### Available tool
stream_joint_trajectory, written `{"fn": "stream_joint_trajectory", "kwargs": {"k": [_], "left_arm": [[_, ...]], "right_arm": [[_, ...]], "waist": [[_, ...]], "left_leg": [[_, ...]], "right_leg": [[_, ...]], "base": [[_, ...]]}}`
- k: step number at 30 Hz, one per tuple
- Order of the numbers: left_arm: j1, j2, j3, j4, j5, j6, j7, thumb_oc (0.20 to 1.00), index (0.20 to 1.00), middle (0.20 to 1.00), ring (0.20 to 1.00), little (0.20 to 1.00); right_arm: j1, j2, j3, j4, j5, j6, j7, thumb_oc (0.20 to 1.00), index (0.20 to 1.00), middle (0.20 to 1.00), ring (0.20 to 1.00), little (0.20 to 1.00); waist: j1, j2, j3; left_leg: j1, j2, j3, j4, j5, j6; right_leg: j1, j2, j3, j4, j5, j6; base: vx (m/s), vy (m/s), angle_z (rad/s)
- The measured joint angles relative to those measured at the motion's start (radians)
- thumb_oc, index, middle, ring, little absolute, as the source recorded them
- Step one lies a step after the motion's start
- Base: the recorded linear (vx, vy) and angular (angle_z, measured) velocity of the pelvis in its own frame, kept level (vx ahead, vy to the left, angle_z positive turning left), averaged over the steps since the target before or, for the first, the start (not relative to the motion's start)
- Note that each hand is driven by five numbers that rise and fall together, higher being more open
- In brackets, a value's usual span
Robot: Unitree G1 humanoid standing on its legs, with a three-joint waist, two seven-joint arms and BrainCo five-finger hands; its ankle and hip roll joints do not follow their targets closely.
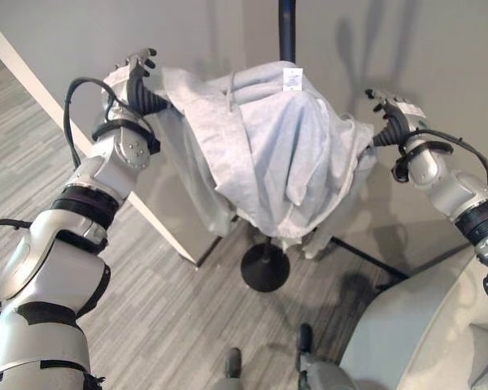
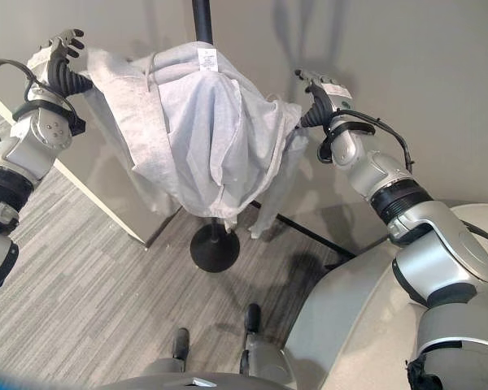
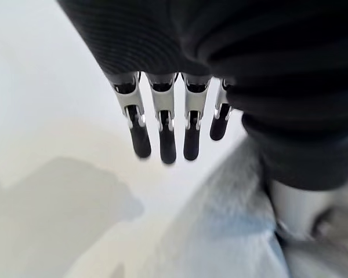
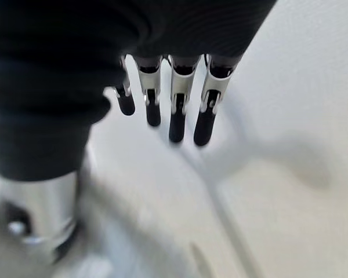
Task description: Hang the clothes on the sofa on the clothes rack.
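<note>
A light grey garment [image 1: 268,146] hangs in front of the black clothes rack pole [image 1: 287,28], with a white label near its top. My left hand [image 1: 138,69] is raised at the garment's left edge. Its fingers [image 3: 162,139] are straight, and cloth [image 3: 232,231] lies against its thumb side. My right hand [image 1: 386,106] is up beside the garment's right edge, its thumb touching the cloth. Its fingers [image 4: 177,116] are straight and hold nothing.
The rack's round black base [image 1: 265,268] stands on the grey striped floor, and a black strip [image 1: 366,256] runs along the foot of the wall behind it, to the right. A pale grey sofa [image 1: 423,333] fills the lower right. A white wall panel [image 1: 154,219] slants down on the left.
</note>
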Motion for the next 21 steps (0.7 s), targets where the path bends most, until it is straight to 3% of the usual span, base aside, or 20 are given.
{"fn": "stream_joint_trajectory", "kwargs": {"k": [14, 21], "left_arm": [[0.063, -0.019, 0.032, 0.033, 0.002, 0.000, -0.021, 1.000, 1.000, 1.000, 1.000, 1.000], [0.166, -0.061, 0.138, 0.010, 0.002, 0.001, -0.021, 1.000, 1.000, 1.000, 1.000, 1.000]], "right_arm": [[0.098, 0.032, -0.002, 0.008, -0.003, -0.001, 0.027, 1.000, 1.000, 1.000, 1.000, 1.000], [0.245, 0.165, -0.173, 0.025, 0.002, -0.001, 0.011, 1.000, 1.000, 1.000, 1.000, 1.000]], "waist": [[0.000, -0.003, 0.002], [0.000, -0.005, 0.006]], "left_leg": [[0.006, 0.001, -0.001, -0.001, 0.000, 0.000], [0.025, 0.003, 0.000, -0.017, 0.007, 0.000]], "right_leg": [[0.007, -0.003, -0.002, 0.000, 0.000, 0.000], [0.017, -0.003, -0.001, 0.000, -0.004, 0.006]], "base": [[0.00, 0.000, 0.00], [0.00, 0.000, 0.00]]}}
